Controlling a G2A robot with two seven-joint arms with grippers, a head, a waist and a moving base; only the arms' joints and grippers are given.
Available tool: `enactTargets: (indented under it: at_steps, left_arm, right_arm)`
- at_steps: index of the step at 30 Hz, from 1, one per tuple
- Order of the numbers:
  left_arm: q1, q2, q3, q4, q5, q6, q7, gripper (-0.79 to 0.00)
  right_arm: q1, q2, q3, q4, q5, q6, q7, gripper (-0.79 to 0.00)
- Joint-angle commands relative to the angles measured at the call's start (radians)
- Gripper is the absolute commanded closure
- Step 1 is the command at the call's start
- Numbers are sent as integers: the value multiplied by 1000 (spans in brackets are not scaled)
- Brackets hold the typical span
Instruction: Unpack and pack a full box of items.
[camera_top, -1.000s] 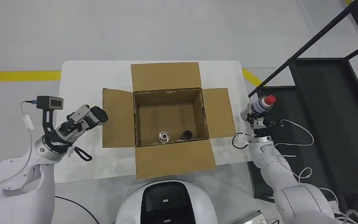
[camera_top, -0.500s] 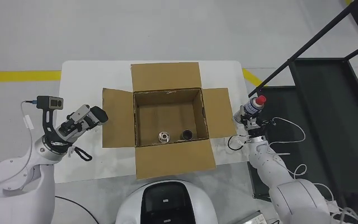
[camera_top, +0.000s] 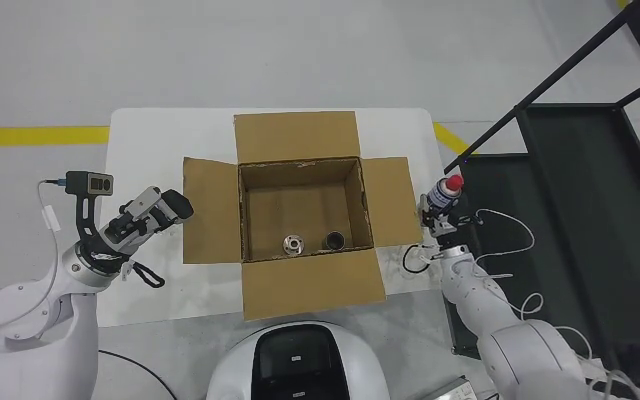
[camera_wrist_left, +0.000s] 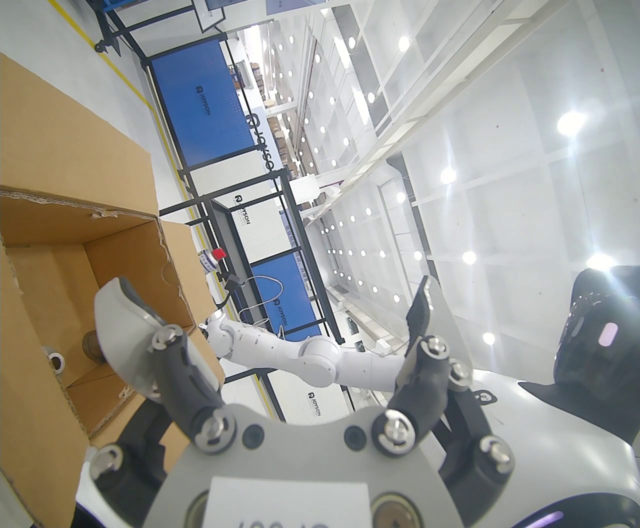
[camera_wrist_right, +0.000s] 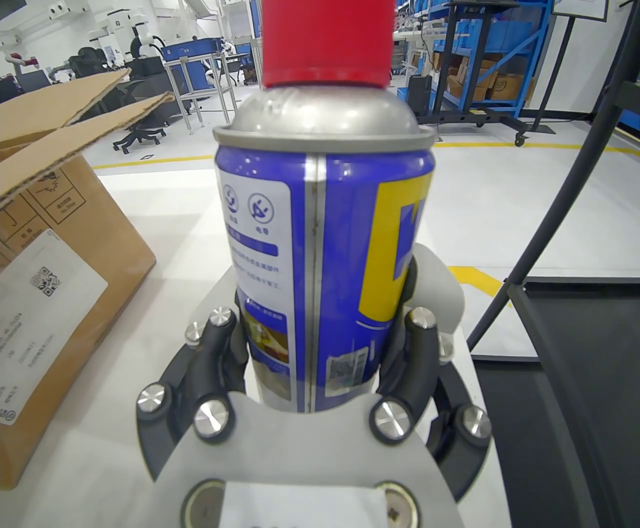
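An open cardboard box (camera_top: 303, 165) stands mid-table with all flaps spread. On its floor lie a metallic round item (camera_top: 293, 243) and a dark round item (camera_top: 333, 239). My right gripper (camera_top: 441, 213) is shut on a blue and yellow spray can with a red cap (camera_top: 449, 188), held upright just off the box's right flap, at the table's right edge. In the right wrist view the spray can (camera_wrist_right: 325, 210) stands between the fingers (camera_wrist_right: 425, 320). My left gripper (camera_top: 168, 206) is open and holds nothing, left of the box's left flap (camera_top: 210, 210); its fingers (camera_wrist_left: 125, 320) are spread wide.
A dark metal rack (camera_top: 560, 200) with a slanted black bar stands right of the table, close to the right arm. Yellow floor tape (camera_top: 50, 133) runs beyond the table's left end. Bare white table (camera_top: 150, 140) lies on both sides of the box.
The right gripper has carried the spray can leftward from over the rack to the table's right edge, next to the box's right flap. The left arm has kept still.
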Motion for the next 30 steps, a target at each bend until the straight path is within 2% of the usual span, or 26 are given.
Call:
enactTargets:
  at_steps: [1,14,30]
  left_arm:
    - [0,0,0,0,0,0,0,-785]
    - [0,0,0,0,0,0,0,-785]
    - [0,0,0,0,0,0,0,-785]
  right_arm:
    - [-2,-2,-3,0,-1,3,-3,0]
    - [-28,18,-26,-18,-67,31,-167,0]
    - [-34,5,-39,-2,-40,38,-78,0]
